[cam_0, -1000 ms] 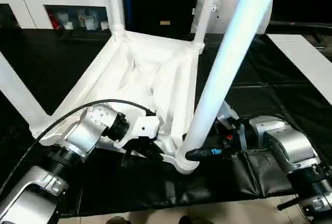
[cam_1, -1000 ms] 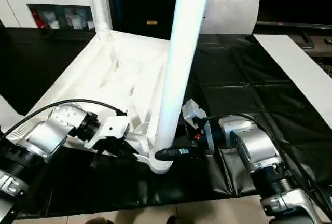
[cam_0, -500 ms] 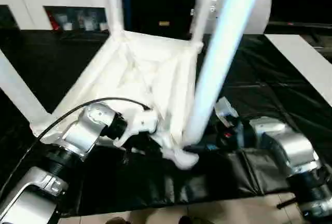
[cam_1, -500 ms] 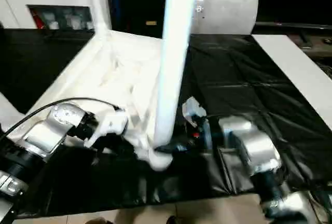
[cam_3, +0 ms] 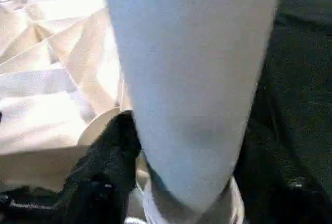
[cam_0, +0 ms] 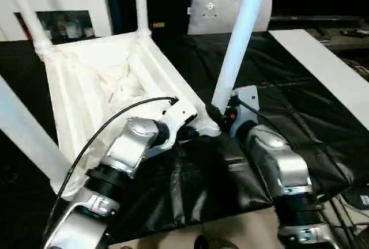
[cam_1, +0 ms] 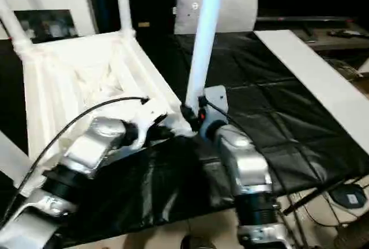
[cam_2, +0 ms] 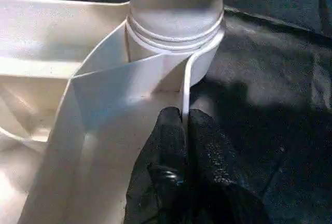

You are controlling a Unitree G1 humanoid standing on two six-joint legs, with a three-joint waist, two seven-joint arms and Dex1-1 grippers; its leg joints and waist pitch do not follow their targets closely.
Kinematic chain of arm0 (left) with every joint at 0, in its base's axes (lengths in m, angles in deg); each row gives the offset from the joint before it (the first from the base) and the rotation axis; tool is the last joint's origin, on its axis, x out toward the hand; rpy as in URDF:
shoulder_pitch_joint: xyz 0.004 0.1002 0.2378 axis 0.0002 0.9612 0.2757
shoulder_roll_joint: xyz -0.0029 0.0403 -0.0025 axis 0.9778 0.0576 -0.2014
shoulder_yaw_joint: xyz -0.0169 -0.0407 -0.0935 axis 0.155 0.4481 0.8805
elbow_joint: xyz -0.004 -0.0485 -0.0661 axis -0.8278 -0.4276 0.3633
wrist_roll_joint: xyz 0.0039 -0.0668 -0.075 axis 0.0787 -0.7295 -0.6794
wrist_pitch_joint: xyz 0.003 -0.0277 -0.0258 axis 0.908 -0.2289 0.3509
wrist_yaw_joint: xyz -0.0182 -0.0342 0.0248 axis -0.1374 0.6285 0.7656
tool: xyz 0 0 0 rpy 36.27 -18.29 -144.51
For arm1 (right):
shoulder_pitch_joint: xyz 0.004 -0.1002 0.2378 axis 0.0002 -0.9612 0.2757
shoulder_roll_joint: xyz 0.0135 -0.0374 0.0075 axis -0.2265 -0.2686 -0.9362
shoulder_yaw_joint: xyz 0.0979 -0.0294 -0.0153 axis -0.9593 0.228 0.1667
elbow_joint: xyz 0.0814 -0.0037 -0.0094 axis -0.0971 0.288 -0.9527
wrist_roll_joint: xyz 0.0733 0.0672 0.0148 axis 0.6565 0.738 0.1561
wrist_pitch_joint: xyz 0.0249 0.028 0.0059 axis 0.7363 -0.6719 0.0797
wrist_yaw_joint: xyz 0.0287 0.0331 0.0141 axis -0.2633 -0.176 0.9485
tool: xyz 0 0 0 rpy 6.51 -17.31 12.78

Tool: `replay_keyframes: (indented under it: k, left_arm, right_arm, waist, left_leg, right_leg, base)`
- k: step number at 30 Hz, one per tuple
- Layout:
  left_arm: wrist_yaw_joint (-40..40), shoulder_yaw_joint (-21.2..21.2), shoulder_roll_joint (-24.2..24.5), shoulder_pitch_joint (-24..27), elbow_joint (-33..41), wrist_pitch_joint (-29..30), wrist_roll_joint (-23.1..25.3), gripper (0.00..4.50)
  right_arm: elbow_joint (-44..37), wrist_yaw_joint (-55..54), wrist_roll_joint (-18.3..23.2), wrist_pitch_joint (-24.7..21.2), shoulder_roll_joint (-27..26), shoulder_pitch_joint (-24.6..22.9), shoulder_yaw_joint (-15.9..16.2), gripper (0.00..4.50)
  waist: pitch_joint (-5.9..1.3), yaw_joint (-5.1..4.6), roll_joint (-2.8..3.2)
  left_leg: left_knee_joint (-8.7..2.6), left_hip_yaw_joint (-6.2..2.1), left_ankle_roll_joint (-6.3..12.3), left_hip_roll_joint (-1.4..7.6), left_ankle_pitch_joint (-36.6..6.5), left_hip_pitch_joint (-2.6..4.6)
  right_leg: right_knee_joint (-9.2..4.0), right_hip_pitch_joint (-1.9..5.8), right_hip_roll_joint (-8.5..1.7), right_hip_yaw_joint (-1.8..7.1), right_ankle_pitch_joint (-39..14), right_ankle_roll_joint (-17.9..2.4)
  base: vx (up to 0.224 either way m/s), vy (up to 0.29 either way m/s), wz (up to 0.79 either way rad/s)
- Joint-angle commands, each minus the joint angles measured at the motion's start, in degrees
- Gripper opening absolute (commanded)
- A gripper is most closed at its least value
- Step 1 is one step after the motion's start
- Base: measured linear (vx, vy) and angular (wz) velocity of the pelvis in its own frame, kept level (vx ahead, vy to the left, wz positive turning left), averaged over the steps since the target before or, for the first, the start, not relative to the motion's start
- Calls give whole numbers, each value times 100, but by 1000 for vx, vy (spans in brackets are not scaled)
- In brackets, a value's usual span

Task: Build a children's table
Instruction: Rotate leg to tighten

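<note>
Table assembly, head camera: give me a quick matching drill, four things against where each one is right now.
Things:
1. left gripper
2. right gripper
3. cushion
4. flat white board

Places:
A. propped upright at the back
B. around the near leg's base
C. pinching the table top's rim by the corner socket
D. lying at the right on the black sheet

Pairs: 1-C, 2-B, 3-A, 4-D

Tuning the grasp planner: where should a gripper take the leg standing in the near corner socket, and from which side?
Low on the leg, just above the corner socket, where the right gripper clamps it now. Come from the outer, mat side: the tabletop and its ribs block the other side, and the tube is widest and steadiest near its base.
</note>
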Motion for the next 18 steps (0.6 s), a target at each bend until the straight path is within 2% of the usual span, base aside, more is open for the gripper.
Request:
replay_keyframes:
  k: [1, 4, 7, 8, 11, 13, 15, 17, 18]
  left_arm:
    - [-94, -122, -314, -136, 233, -177, -201, 0]
    - [-361, -180, -79, -32, 324, -361, -230, 0]
    - [-572, -228, 127, 45, 383, -508, -278, 0]
    - [-629, -232, 179, 63, 397, -539, -291, 0]
    - [-956, -269, 434, 112, 379, -767, -316, 0]
    - [-1163, -287, 573, 137, 362, -911, -338, 0]
    - [-1638, -365, 838, 174, 318, -1239, -383, 0]
    - [-2085, -451, 1054, 214, 311, -1539, -465, 0]
    - [-2257, -481, 1125, 232, 321, -1641, -505, 0]
  right_arm:
    - [10, 159, 157, 44, -286, -47, 254, 301]
    - [-120, 427, 315, 93, -160, -100, 199, 323]
    - [-234, 663, 417, 75, 40, -159, 202, 356]
    - [-256, 732, 456, 84, 97, -175, 194, 356]
    - [-351, 1174, 651, 44, 385, -196, 113, 388]
    - [-410, 1486, 750, -3, 570, -204, 85, 404]
    - [-396, 2195, 796, 159, 1040, -213, 193, 421]
    - [-352, 2773, 779, 338, 1426, -217, 324, 441]
    - [-331, 2970, 769, 403, 1554, -215, 373, 447]
  waist:
    - [-401, 34, 27]
    - [-400, 64, 26]
    - [-419, 71, 8]
    - [-422, 79, 23]
    - [-430, 74, 11]
    - [-409, 85, 26]
    - [-398, 113, 23]
    - [-395, 190, 48]
    - [-376, 207, 36]
  left_leg:
    - [-406, -23, 319, 89, -1129, -30]
    - [-400, -5, 392, 88, -974, -31]
    - [-398, -2, 436, 87, -855, -49]
    - [-395, -3, 459, 97, -772, -53]
    - [-388, 4, 485, 95, -665, -60]
    - [-392, 15, 528, 111, -743, -35]
    - [-400, 15, 509, 117, -878, -18]
    - [-399, 17, 450, 134, -965, 30]
    - [-402, 32, 440, 137, -1034, 39]
  right_leg:
    - [-434, 327, -278, 289, -2249, -652]
    - [-394, 344, -284, 317, -1958, -815]
    - [-359, 387, -291, 332, -1843, -857]
    - [-344, 393, -293, 337, -1715, -895]
    - [-309, 402, -282, 343, -1524, -990]
    - [-327, 370, -275, 351, -1590, -1021]
    - [-362, 367, -284, 349, -1848, -940]
    - [-351, 331, -282, 361, -1889, -924]
    - [-353, 316, -281, 375, -1909, -953]
  base:
    - [0, 0, 0]
    - [0, 0, 0]
    - [0, 0, 0]
    - [0, 0, 0]
    - [0, 0, 0]
    - [0, 0, 0]
    - [0, 0, 0]
    - [0, 0, 0]
    - [0, 0, 0]
